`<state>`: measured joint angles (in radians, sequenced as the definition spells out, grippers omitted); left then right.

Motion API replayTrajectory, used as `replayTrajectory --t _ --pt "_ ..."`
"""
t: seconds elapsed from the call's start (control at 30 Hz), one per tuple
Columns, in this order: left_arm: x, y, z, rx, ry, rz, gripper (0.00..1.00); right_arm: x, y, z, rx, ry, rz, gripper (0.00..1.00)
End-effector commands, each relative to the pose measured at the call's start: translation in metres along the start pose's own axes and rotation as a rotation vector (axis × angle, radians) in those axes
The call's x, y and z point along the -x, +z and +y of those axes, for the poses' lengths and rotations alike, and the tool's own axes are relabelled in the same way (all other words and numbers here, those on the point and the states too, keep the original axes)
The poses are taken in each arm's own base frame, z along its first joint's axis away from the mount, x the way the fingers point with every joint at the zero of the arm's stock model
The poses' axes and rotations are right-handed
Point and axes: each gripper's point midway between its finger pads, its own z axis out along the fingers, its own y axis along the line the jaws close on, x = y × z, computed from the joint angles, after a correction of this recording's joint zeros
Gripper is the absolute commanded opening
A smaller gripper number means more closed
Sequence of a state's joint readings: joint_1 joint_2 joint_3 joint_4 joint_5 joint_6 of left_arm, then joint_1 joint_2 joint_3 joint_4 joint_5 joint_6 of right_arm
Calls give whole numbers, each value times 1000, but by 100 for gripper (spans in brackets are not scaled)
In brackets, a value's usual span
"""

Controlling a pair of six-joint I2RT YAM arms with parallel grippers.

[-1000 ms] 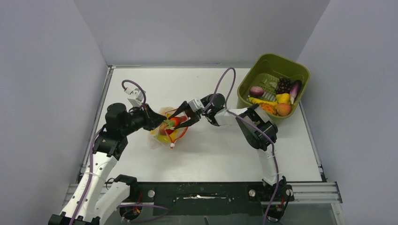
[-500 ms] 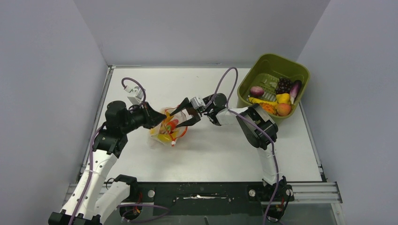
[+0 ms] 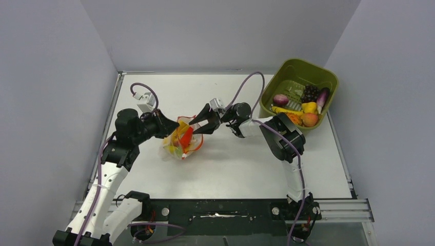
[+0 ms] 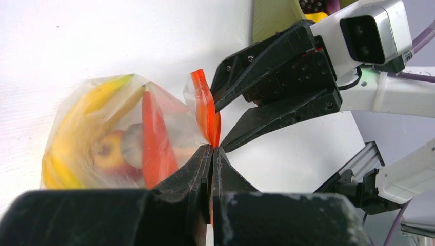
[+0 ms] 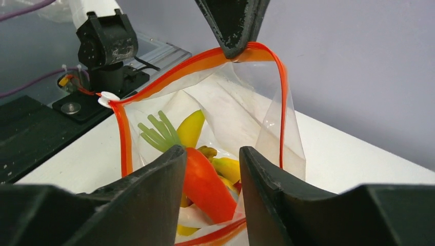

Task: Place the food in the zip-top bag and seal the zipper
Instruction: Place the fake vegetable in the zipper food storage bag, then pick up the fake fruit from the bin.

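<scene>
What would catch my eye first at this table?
Your eye lands on the crinkly clear plastic bag in the middle, stuffed with yellow toy bananas and an orange-red toy carrot; the left gripper pinches its orange-red zipper strip while the right gripper gapes open beside it. Next comes the olive-green plastic bin of toy produce at the far right corner.

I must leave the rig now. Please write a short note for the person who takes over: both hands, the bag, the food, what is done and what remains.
Left hand: shut on the zipper, holding one edge of the zip-top bag mouth.
Right hand: open and empty, just at the bag's mouth.
In the bag: bananas, a carrot and a red fruit.
In the green bin at the far right: more food.
Done: some food is bagged.
Left: move the rest from the bin into the bag, then press the zipper shut; the mouth is open now.
</scene>
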<state>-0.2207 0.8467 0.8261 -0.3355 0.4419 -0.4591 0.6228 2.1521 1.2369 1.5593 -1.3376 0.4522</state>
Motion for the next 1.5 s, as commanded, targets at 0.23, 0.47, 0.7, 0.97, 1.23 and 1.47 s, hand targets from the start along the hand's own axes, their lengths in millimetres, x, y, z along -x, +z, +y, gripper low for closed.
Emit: replayTrajectory --t 0.23,0.47,0.7,0.97,1.23,1.47 --pt "23 -5 5 57 57 -96 0 86 -11 -12 -223 -35 -174 28" --pt "17 0 6 26 68 -100 0 108 -17 -9 -316 47 -154 32" --pt "9 3 9 0 95 -113 0 65 -67 -77 -839 414 248 43" --pt "0 5 8 -38 127 -105 0 74 -165 -84 -1391 505 416 51" --pt "-5 4 3 -54 147 -101 0 113 -236 -82 -1762 461 488 74" --pt "-7 3 -1 -65 162 -97 0 121 -286 -78 -1866 449 575 98"
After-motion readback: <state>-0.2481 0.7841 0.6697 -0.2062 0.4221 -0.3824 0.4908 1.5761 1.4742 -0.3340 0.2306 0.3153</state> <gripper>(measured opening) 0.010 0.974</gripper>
